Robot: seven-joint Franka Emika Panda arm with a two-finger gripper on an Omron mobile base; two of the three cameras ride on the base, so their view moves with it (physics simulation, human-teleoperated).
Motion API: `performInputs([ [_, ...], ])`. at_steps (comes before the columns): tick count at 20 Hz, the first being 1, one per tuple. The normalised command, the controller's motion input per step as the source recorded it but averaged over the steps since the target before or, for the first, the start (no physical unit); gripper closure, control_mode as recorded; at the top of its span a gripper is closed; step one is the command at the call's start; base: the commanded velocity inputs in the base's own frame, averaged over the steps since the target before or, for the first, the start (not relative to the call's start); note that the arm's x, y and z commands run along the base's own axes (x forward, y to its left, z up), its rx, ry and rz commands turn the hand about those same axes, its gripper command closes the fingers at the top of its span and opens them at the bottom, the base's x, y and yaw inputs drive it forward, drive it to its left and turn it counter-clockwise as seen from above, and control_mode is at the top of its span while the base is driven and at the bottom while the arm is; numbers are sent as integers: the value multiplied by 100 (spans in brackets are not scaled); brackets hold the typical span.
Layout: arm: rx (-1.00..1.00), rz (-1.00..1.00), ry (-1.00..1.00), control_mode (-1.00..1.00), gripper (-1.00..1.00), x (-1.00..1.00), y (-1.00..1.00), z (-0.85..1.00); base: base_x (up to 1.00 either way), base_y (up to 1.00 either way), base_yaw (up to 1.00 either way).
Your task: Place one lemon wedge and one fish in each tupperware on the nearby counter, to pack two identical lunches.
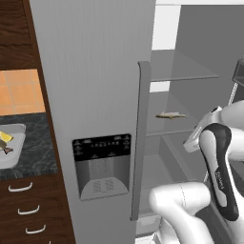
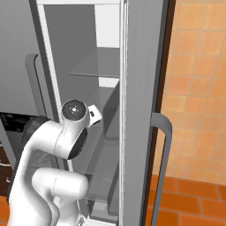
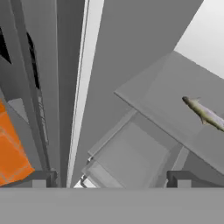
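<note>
Inside the open grey refrigerator (image 1: 95, 71), on a pale grey middle shelf (image 1: 167, 125), lies one small, slim, silver-brown fish (image 1: 170, 115), flat on its side and alone on that shelf. Seen from the hand view, the same fish (image 3: 204, 113) rests near the right side of the shelf (image 3: 166, 105), with a boxy grey drawer (image 3: 131, 157) below it.

Over by the fridge opening, the white arm (image 1: 217, 157) with dark joints bends up in front of the shelves. Its hand (image 3: 111, 179) hangs apart from the fish, pointing into the compartment, with the two dark fingertips (image 3: 39, 178) spread wide and nothing between them.

Left of the closed fridge door, with its black dispenser panel (image 1: 101, 164) and long grey handle (image 1: 139, 143), sits the black, grey-speckled stone counter (image 1: 35, 152) over dark brown wooden drawers with curved silver handles (image 1: 21, 188). On that counter stands a pale grey, shallow tupperware (image 1: 14, 152), cut by the left edge of the view. A yellow lemon wedge (image 1: 5, 137) lies in it, just beside a small brownish piece that may be another fish, too small to tell. Orange wall tiles (image 1: 19, 90) rise behind the counter.
</note>
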Motion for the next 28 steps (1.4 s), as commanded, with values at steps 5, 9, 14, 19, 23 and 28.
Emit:
performInputs([
  [5, -24, 4, 7, -100, -100, 72, 0, -57, 0, 0, 0],
  [9, -13, 0, -9, -100, -100, 55, -17, -7, 0, 0, 0],
  [14, -8, 0, -12, -100, -100, 53, -18, 0, 0, 0, 0],
  [19, -5, 0, 0, -100, -100, 40, -18, 0, 0, 0, 0],
  [23, -1, 0, 0, -100, -100, 46, -25, 0, 0, 0, 0],
  [28, 0, 0, 0, -100, -100, 50, -12, -12, 0, 0, 0],
])
